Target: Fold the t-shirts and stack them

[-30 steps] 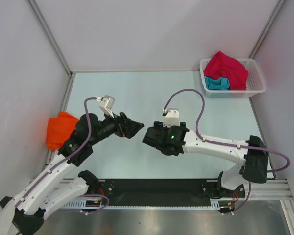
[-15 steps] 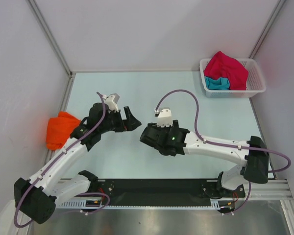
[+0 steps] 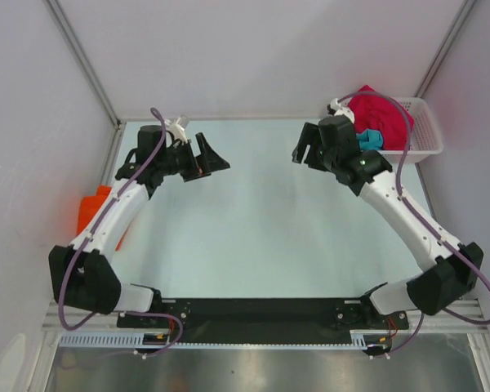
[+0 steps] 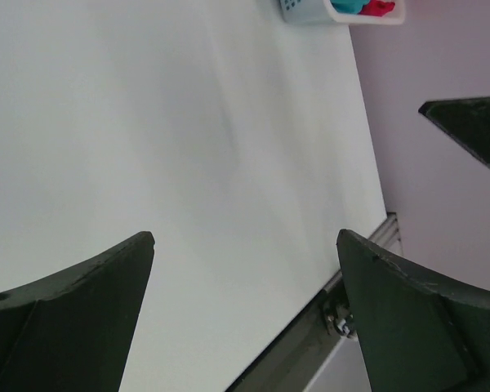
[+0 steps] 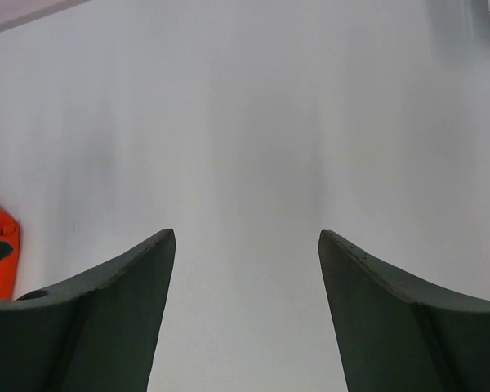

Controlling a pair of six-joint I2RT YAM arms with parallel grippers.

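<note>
Three shirts show: crimson shirt (image 3: 384, 113) heaped over teal shirt (image 3: 366, 140) in the white basket (image 3: 429, 140) at 2 o'clock, and orange shirt (image 3: 90, 214) bunched at 9 o'clock, half hidden behind my left arm. My right gripper (image 3: 306, 155) has just swung from mid-table (image 3: 261, 229) to beside the basket, and my left gripper (image 3: 215, 157) has gone out to 11 o'clock. Both are spread wide and empty. I judge a basket pick comes next. Second crimson shirt: can't make it out.

left arm (image 3: 114, 220) and right arm (image 3: 408, 214): white link shells, black joint housings. a purple cable (image 3: 151, 155) runs along each. white camera block (image 3: 178, 126) at each wrist. fingers (image 4: 65, 327) matte black, wedge-shaped, tapering to blunt tips. bases on black rail (image 3: 261, 314), lower frame.
</note>
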